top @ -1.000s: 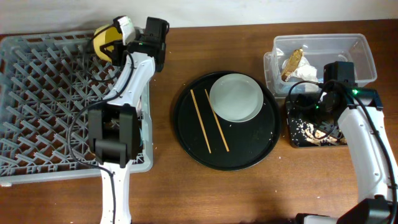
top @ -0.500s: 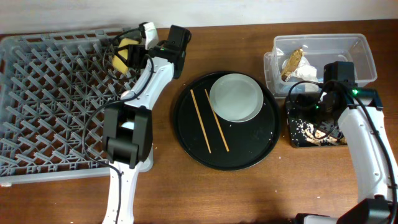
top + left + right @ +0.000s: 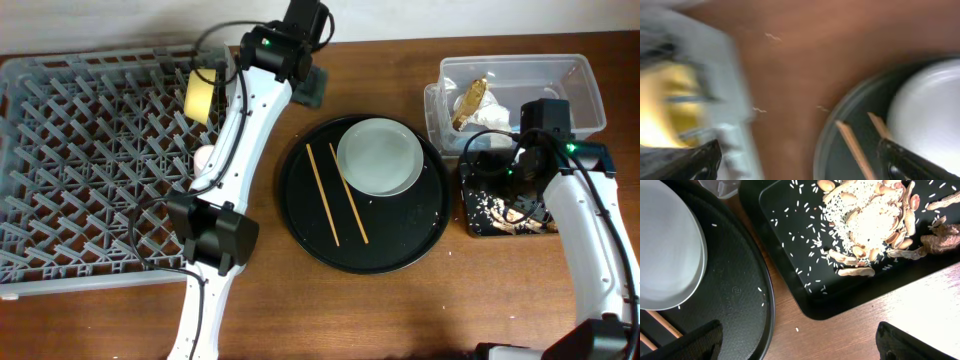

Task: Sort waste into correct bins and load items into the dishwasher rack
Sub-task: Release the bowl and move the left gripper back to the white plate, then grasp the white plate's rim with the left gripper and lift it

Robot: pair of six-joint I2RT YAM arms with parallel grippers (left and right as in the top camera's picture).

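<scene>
Left hand point(image 3: 799, 150): mine, fingers spread wide and holding nothing. It is over bare worktop point(image 3: 400, 310) between the rack's edge and the round black tray point(image 3: 300, 215). My wrist view is blurred.
Right hand point(image 3: 797, 340): also mine, fingers far apart and empty, above the near edge of the shallow black tray point(image 3: 790, 245).
Yellow bowl point(image 3: 200, 95): in the dishwasher rack point(image 3: 90, 180), apparently on its edge among the pegs near the far right corner.
Plate point(image 3: 379, 157): on the round black tray, toward its far right part.
Chopsticks point(image 3: 323, 195): two, lying side by side on the round black tray, left of the plate and slightly apart from each other.
Clear tub point(image 3: 560, 75): holds the napkins point(image 3: 490, 115), along with a brown scrap.
Food leftovers point(image 3: 870, 220): pale grains and tan husks heaped in the shallow black tray, with loose grains scattered around them.
Writing: one small embossed mark point(image 3: 735, 287) on the round black tray, too small for me to read.
</scene>
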